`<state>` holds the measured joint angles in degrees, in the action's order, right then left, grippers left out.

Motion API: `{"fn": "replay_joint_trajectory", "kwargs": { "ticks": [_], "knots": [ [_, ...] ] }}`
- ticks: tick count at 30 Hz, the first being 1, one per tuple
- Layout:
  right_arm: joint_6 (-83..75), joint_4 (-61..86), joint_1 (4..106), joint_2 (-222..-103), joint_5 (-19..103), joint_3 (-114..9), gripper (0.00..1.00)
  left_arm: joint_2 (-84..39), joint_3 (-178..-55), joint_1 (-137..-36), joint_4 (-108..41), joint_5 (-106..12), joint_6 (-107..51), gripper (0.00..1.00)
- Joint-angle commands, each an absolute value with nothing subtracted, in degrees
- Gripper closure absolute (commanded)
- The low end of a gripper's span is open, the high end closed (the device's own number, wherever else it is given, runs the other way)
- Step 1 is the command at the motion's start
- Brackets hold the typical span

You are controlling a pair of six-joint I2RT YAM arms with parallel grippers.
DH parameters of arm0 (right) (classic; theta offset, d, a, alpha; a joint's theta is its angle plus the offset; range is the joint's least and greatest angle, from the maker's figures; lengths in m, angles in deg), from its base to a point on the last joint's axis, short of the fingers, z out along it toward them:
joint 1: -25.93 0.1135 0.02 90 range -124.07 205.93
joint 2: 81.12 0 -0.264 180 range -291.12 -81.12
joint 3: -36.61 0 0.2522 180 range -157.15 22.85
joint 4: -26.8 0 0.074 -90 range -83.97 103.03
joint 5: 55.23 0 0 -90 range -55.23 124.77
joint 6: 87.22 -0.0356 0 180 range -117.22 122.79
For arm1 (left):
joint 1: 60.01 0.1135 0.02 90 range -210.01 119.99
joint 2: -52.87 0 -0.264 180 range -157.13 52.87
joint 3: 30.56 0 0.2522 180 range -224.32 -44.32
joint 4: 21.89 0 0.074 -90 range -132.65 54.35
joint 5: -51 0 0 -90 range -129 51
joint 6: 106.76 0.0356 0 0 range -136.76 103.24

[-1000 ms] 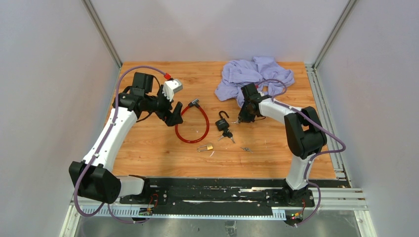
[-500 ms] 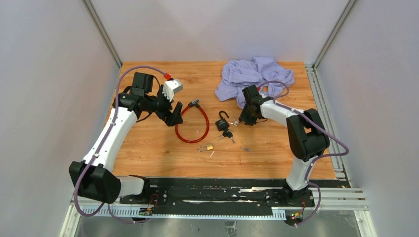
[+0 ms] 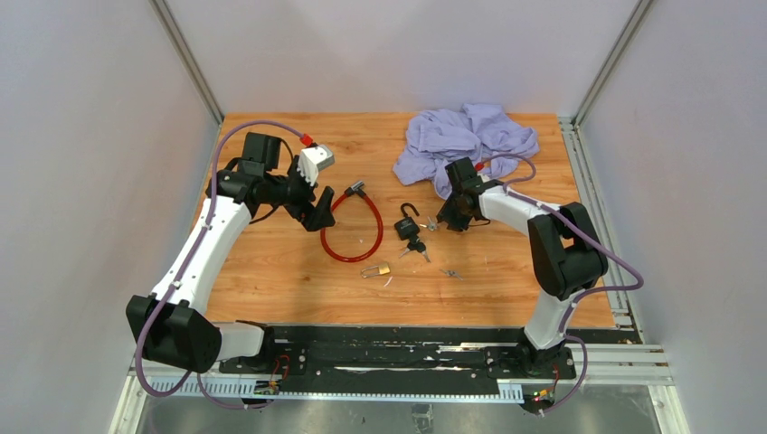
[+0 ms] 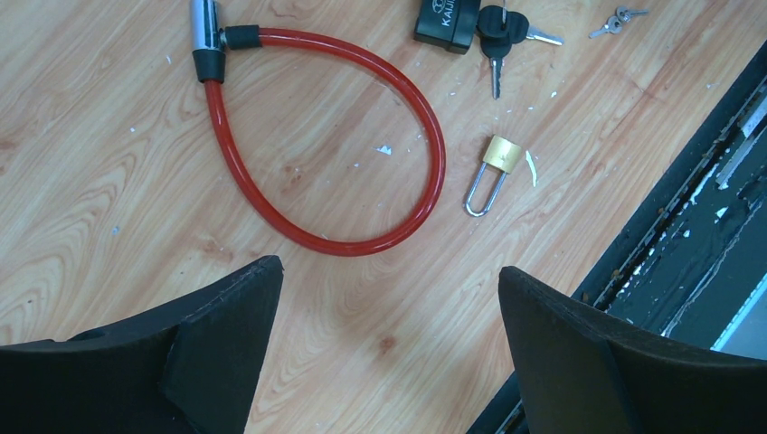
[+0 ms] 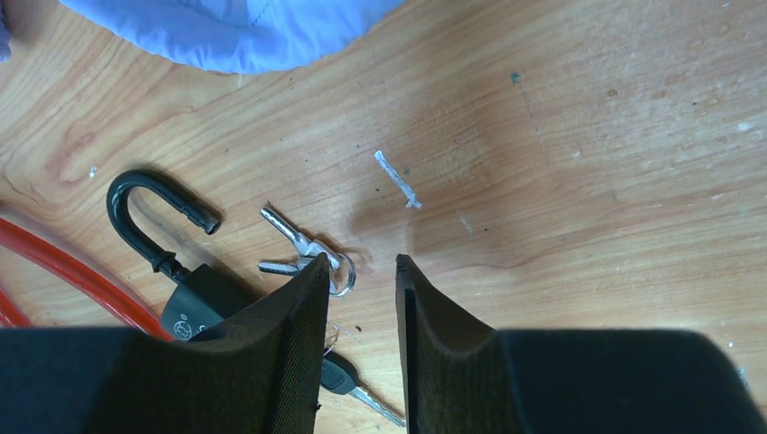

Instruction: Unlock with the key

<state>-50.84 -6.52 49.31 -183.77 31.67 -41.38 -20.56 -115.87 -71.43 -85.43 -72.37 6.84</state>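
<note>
While the left arm stays where it was a second ago, its left gripper (image 3: pixel 318 210) hangs over the left part of the light wooden table (image 3: pixel 271 262) with its jaws spread wide and nothing between them. Just to its right lies a red plastic-coated cable lock (image 3: pixel 380 231) curled in a loop, its silver and black ends at the top. Below the loop's right side a small brass padlock (image 3: pixel 380 269) lies flat with its steel shackle pointing left.

Further right, near the table's middle, lies a black padlock (image 3: pixel 407 224) with its shackle swung open. A bunch of black-headed keys (image 3: pixel 418 246) sits at its lower end, one of them apparently in the keyhole. Two small silver keys on a ring (image 3: pixel 431 223) lie on the wood just right of the open shackle. A tiny loose pair of keys (image 3: pixel 449 272) lies lower down, well apart.

The right gripper (image 3: pixel 449 220) points down just beside the ringed keys. Its jaws have parted since a second ago and now stand a narrow way apart, holding nothing; the ring lies against the tip of one finger. The right arm's elbow has shifted slightly to the right. Behind it, a crumpled lavender cloth (image 3: pixel 466 136) lies at the far edge.
</note>
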Motion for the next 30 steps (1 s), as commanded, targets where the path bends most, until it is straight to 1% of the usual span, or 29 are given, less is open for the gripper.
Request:
{"fn": "replay_joint_trajectory", "kwargs": {
  "ticks": [1,7,17,22,26,30],
  "knots": [
    [-57.14,-6.44,50.15,-184.12,29.33,-40.71,0.67,-19.38,-115.38,-71.26,-85.37,-72.99,7.48,0.06],
    [-62.54,-4.34,51.21,-183.63,28.9,-37.45,0.67,-19.47,-115.02,-71.26,-85.38,-73.17,7.68,0.06],
    [-66.75,-2.88,52.11,-185.48,30.11,-37.47,0.68,-19.21,-114.77,-71.25,-85.25,-73.1,7.77,0.07],
    [-67.43,-2.62,52.12,-185.36,29.44,-37.18,0.74,-19.12,-114.89,-71.26,-85.25,-72.93,7.77,0.07],
    [-67.96,-2.67,52.1,-185.27,29.14,-37.09,0.81,-19.2,-115.09,-71.26,-85.23,-72.88,7.7,0.07],
    [-67.98,-2.52,52.12,-185.53,29.24,-37.35,0.85,-19.2,-115.28,-71.26,-85.25,-72.86,7.68,0.07]
  ]
}}
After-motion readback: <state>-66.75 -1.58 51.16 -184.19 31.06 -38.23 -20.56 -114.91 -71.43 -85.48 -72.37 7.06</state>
